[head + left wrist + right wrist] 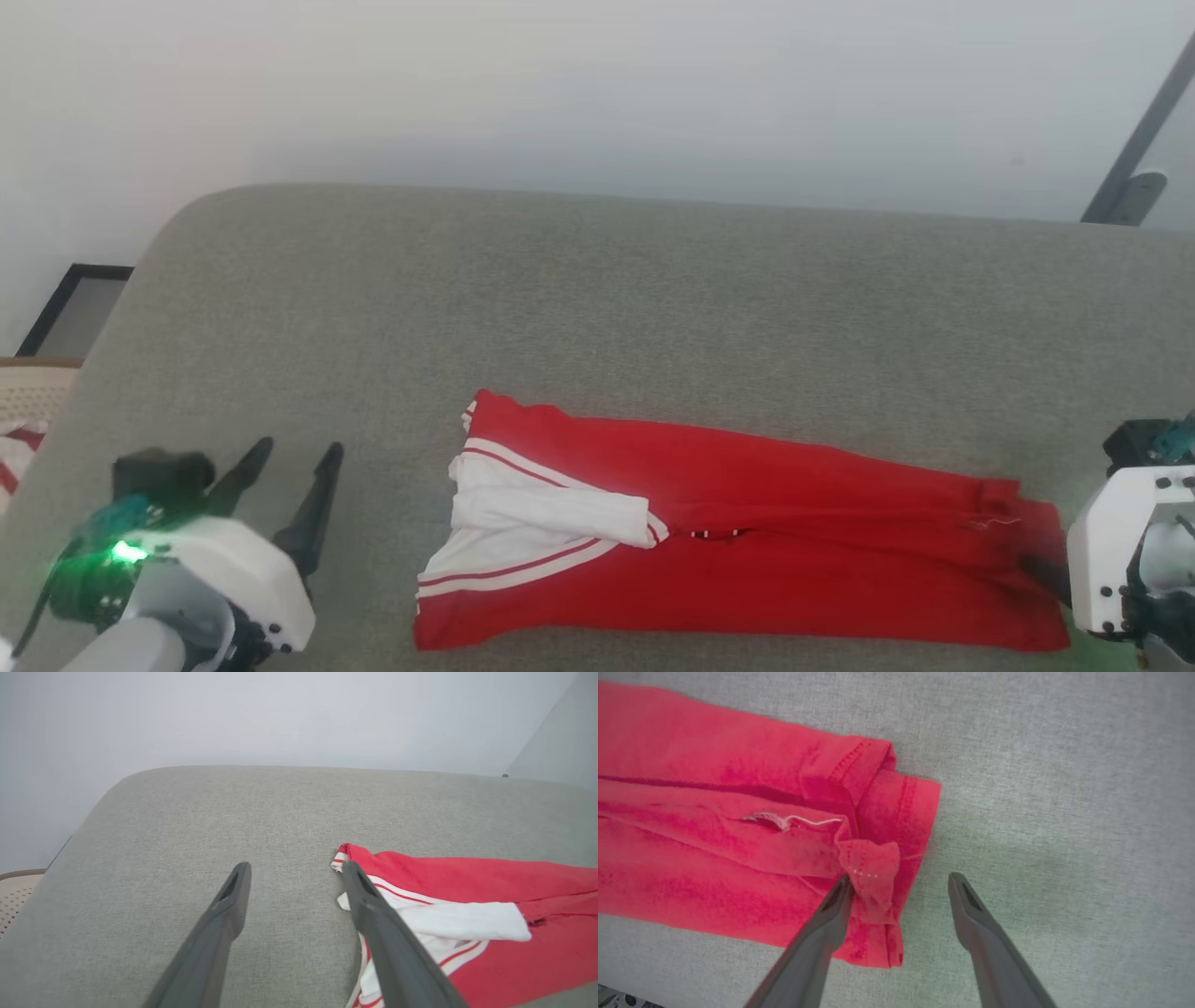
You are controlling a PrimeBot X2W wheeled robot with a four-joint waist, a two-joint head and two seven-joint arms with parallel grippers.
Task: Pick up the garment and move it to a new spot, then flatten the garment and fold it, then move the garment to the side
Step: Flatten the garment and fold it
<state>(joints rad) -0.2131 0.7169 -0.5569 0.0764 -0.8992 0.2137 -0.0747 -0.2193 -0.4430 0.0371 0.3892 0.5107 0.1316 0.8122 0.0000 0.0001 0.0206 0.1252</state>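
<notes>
Garment (766, 560) lies folded into long strip on grey padded surface (597, 299), long axis running left-right between arms. Left gripper (301, 455) spread, empty, near sleeve end but apart. Right gripper (900, 879) spread, one finger against hem corner, so judged nearer.

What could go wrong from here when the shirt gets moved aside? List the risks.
1. A loose hem flap stands against a finger of the open right gripper; it may snag and pull the fold open.
2. The white sleeve lies loose atop the garment; a lift from one end could let it slide out.
</notes>
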